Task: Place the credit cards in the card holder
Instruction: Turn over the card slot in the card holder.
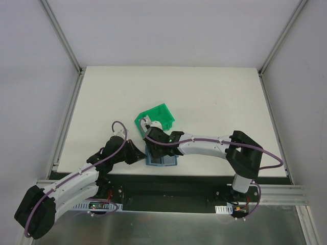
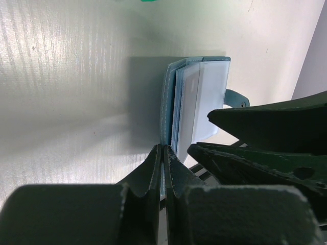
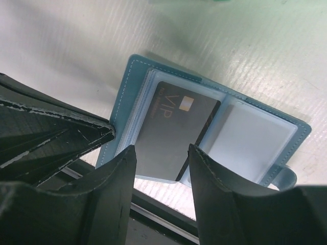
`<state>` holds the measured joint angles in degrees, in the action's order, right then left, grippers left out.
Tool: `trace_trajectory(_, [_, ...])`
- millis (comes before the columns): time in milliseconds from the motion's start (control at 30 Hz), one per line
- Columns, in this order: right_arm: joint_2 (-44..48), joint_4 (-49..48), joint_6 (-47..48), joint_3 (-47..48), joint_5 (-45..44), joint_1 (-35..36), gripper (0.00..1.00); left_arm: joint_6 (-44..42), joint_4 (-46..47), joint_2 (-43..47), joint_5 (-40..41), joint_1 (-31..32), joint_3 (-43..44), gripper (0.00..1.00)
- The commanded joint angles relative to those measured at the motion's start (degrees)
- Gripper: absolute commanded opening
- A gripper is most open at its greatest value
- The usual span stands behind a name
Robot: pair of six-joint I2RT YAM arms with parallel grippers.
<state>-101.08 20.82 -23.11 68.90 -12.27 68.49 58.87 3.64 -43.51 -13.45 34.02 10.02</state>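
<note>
Card holder (image 3: 250, 138) pinched by left gripper (image 2: 162, 153) | dark card (image 3: 173, 127) between parted fingers (image 3: 219, 204) of right gripper (image 3: 161, 150), grip unclear

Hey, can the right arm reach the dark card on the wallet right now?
Probably yes. The right gripper stands open over the dark card on the open card holder, nothing between them. The left gripper only pinches the holder's edge, off to the side.
</note>
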Motion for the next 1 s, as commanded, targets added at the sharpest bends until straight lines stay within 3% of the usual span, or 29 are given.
trace_trajectory(0, [-1.23, -1.13, -0.09, 2.29, 2.08, -0.11, 0.49, -1.22, 0.58, 0.35, -0.79, -0.45, 0.00, 0.00])
trace_trajectory(967, [-2.54, -1.92, -0.18, 1.67, 2.34, -0.46, 0.52, -1.13, 0.58, 0.26, -0.79, -0.45, 0.09, 0.00])
